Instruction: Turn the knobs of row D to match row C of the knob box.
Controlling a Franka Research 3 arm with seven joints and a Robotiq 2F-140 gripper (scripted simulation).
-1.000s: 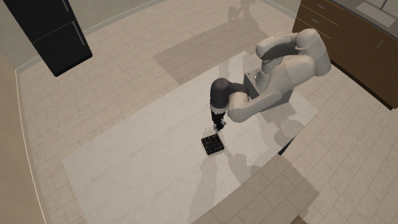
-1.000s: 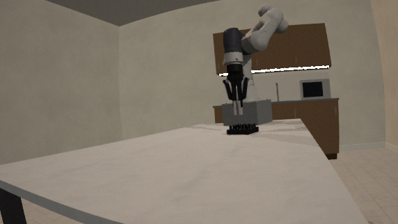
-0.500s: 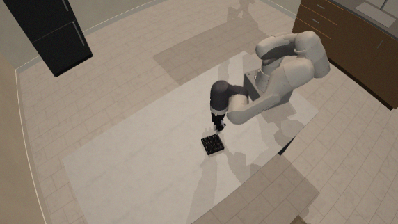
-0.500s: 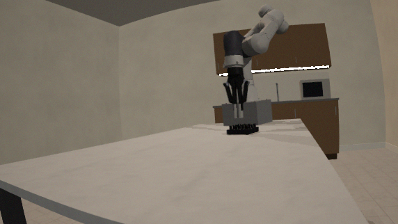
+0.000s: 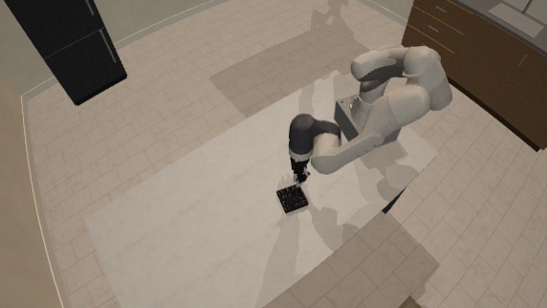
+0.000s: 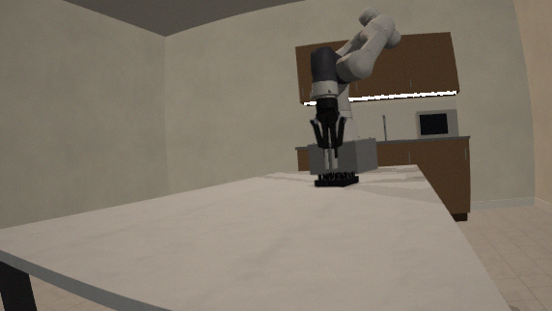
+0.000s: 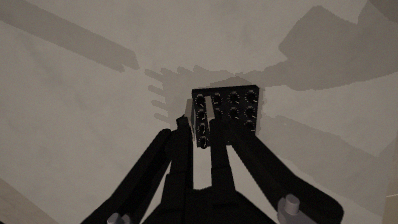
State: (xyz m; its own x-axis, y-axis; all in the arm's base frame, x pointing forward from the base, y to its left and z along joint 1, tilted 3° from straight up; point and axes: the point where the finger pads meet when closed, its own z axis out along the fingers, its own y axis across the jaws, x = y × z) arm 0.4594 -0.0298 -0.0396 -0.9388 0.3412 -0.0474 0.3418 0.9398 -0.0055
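Note:
The black knob box [image 5: 294, 199] stands on the white table, also in the exterior view [image 6: 337, 180] and in the wrist view [image 7: 227, 112]. Its knobs are too small for me to read the white lines or the names. My gripper [image 5: 300, 179] [image 6: 331, 155] points straight down and hangs a little above the box. In the wrist view its fingertips stand over the left column of knobs. The fingers are nearly together, with only a narrow gap, and nothing is between them. They touch no knob.
The arm's grey base block [image 5: 345, 117] stands on the table just behind the box [image 6: 343, 156]. Brown kitchen cabinets [image 5: 483, 53] line the far wall. A black fridge [image 5: 67, 43] stands away from the table.

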